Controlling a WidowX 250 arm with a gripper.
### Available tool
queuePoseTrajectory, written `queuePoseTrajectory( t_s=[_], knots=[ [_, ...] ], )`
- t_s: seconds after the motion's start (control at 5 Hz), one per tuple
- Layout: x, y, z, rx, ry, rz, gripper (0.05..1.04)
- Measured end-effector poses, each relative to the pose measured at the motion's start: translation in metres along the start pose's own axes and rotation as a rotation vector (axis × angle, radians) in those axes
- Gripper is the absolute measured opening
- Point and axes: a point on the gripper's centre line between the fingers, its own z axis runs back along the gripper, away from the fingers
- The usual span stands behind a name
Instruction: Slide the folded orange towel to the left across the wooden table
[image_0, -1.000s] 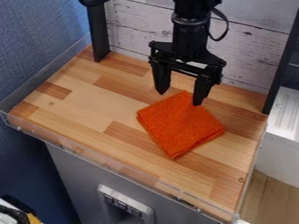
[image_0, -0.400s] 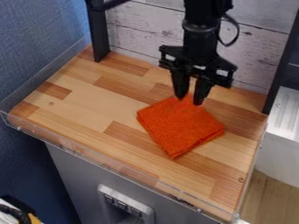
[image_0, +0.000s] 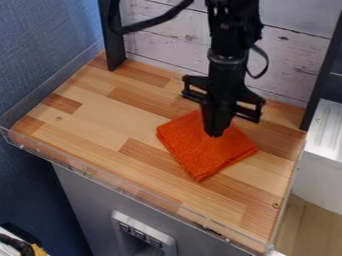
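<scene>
The black gripper (image_0: 214, 134) hangs over the upper part of the folded orange cloth (image_0: 212, 159). Its two fingers are together, just above the cloth, and the tips hide the spot below them. Around them the cloth lies flat on the wooden board (image_0: 100, 117), one corner pointing toward the front edge and another to the right. Its far corner is behind the gripper.
A white plank wall (image_0: 163, 35) rises behind the board, with dark posts (image_0: 112, 37) at both back corners. Clear plastic edging (image_0: 123, 189) runs along the front. A white unit (image_0: 324, 150) stands to the right.
The gripper's fingers have come together from open, and the gripper has moved forward and down over the cloth. The cloth's visible outline has hardly shifted.
</scene>
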Motion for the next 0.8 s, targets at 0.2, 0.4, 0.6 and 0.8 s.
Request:
queuePoseTrajectory(
  t_s=[0.2, 0.4, 0.6, 0.8],
  knots=[
    [0.0, 0.0, -0.015, 0.003, 0.026, 0.003, 0.06],
    [0.0, -0.003, -0.029, 0.005, 0.041, -0.002, 0.059],
    [0.0, -0.005, -0.037, 0.005, 0.047, 0.001, 0.059],
    [0.001, -0.005, -0.037, 0.003, 0.038, -0.019, 0.059]
  ],
)
